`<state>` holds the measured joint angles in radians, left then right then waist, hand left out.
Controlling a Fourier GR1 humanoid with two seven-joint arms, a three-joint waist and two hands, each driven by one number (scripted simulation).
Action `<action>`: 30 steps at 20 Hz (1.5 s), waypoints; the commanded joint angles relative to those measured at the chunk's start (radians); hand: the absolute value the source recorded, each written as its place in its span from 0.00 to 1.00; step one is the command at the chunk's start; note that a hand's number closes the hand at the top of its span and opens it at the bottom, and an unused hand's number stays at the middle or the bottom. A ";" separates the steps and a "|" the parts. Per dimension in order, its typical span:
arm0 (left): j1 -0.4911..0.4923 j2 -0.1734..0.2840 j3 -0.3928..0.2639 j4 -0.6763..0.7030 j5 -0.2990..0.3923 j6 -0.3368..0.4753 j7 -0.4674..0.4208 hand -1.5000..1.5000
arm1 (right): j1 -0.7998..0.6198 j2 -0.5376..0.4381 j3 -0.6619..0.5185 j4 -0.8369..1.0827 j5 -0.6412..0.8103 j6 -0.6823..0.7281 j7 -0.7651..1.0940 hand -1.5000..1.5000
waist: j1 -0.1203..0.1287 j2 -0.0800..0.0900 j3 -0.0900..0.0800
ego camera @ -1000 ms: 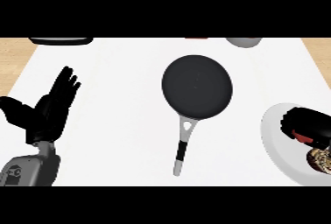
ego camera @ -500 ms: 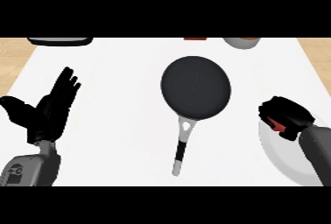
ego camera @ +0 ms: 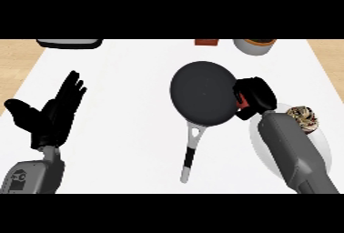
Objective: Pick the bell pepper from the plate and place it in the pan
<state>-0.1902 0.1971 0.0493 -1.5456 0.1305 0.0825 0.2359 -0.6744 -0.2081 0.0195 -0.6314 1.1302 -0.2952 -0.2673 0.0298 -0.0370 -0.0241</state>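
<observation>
My right hand is curled round a red bell pepper, of which only a small red patch shows under the fingers. It hangs at the right rim of the black pan, which lies mid-counter with its handle pointing toward me. The white plate lies at the right, mostly hidden under my right forearm. My left hand rests open at the left, fingers up.
A brown patterned item lies on the plate beside my right forearm. Along the far edge stand a dark tray, a small red object and a grey bowl.
My right hand has lifted off the plate with the pepper and moved left and away from me to the pan's right rim. The left hand has stayed still.
</observation>
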 commanded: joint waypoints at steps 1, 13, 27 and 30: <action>-0.004 -0.006 -0.013 0.009 -0.004 -0.003 0.004 0.50 | -0.127 0.130 -0.013 -0.051 0.047 -0.066 0.300 1.00 | 0.017 -0.007 0.005; -0.056 -0.030 -0.043 0.037 -0.015 -0.008 -0.002 0.50 | -0.507 0.207 0.146 -0.064 0.193 0.064 1.211 1.00 | 0.068 0.026 0.018; -0.016 0.000 0.034 0.007 0.011 -0.005 -0.020 0.50 | -0.452 0.208 0.290 -0.154 0.169 -0.013 1.487 1.00 | -0.018 0.036 0.024; 0.028 -0.038 -0.016 -0.087 -0.030 0.040 0.012 0.50 | -0.372 0.201 0.265 -0.147 0.190 -0.062 1.383 1.00 | -0.020 0.037 0.024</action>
<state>-0.1801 0.1795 0.0536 -1.5695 0.1248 0.0869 0.2188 -1.1013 -0.0112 0.3056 -0.7786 1.2992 -0.2717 1.0762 0.0201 -0.0012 -0.0005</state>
